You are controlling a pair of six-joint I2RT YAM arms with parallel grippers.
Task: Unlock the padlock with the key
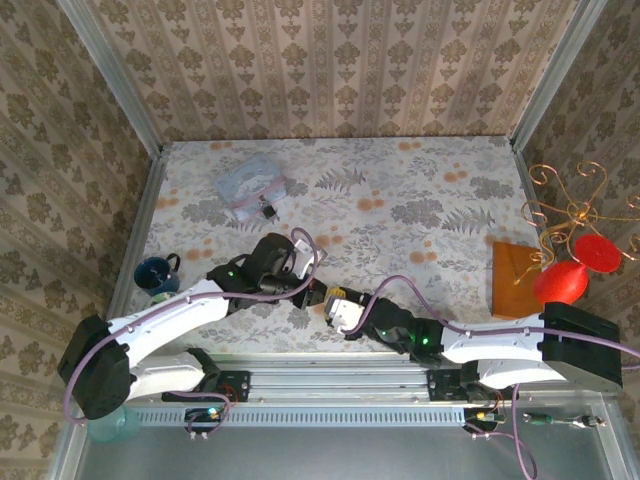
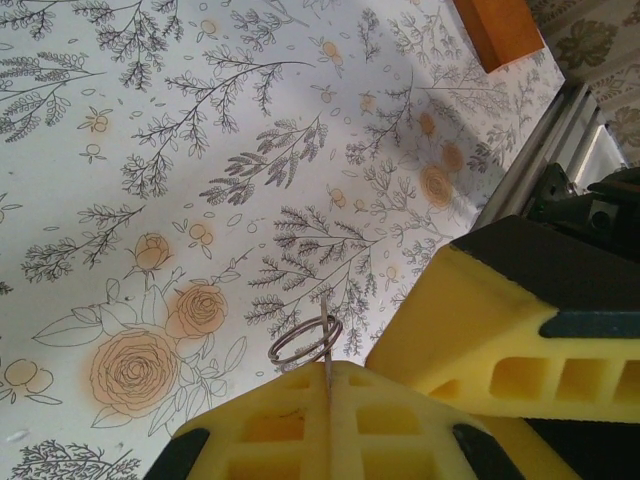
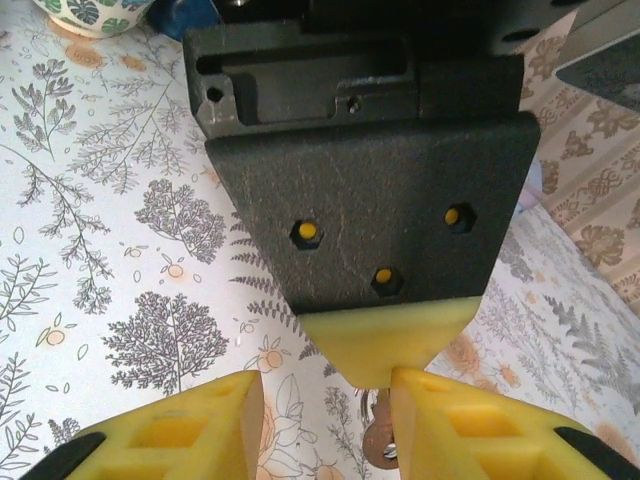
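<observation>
Your left gripper [image 2: 328,374], fingers pressed together on its ring, dangles the key [image 3: 379,442] between the right gripper's [image 3: 325,388] half-spread fingers. Close them squarely on the key's head. The padlock [image 1: 270,210] lies just left of centre, beside the tin [image 1: 246,184].

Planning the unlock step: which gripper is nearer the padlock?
Left, narrowly. The left gripper, holding the key, is below-right of the padlock in the top view; the right gripper faces it, slightly farther right.
</observation>
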